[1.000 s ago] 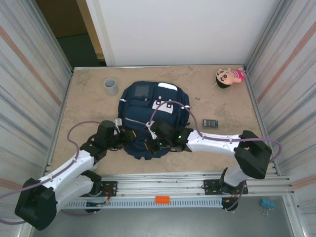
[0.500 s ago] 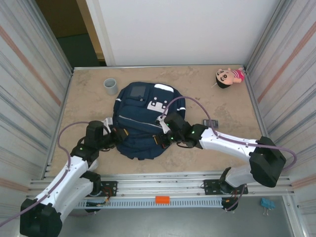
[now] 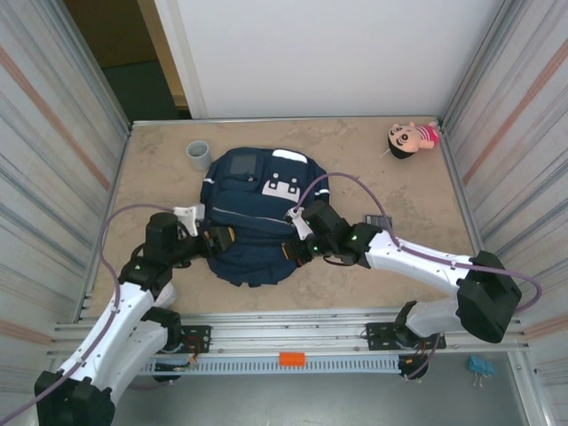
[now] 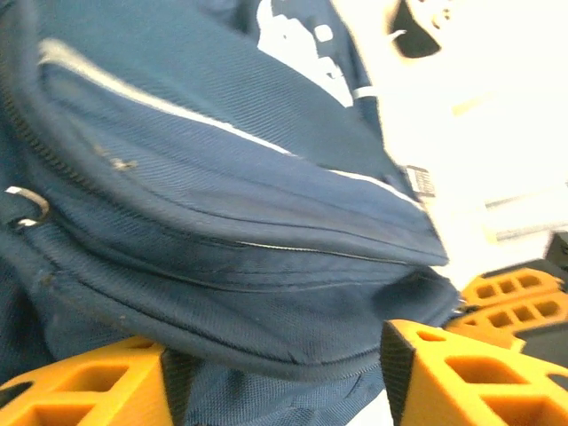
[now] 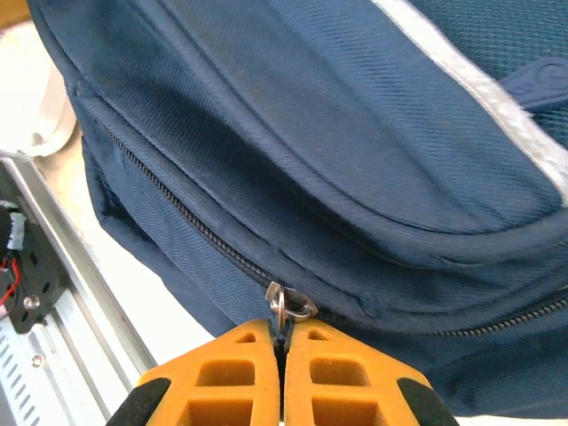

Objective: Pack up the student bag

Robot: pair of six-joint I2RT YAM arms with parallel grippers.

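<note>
The student bag (image 3: 257, 209), a navy backpack with white patches, lies flat in the middle of the table. My left gripper (image 3: 217, 238) is at its left edge. In the left wrist view this gripper (image 4: 275, 386) stands open, its orange fingers (image 4: 89, 390) set wide on either side of a fold of the bag (image 4: 231, 204). My right gripper (image 3: 295, 248) is at the bag's near right edge. In the right wrist view it (image 5: 282, 342) is shut on the metal zipper pull (image 5: 291, 306) of the bag (image 5: 293, 133), partway along a dark zipper line.
A grey cup (image 3: 198, 155) stands at the back left of the bag. A small doll (image 3: 410, 138) lies in the back right corner. A dark flat gadget (image 3: 380, 222) lies just behind my right forearm. Metal walls and a rail (image 3: 293, 333) enclose the table.
My left gripper has opened and its arm has swung left. The right gripper has shifted right, still on the zipper pull. The bag has slid slightly left.
</note>
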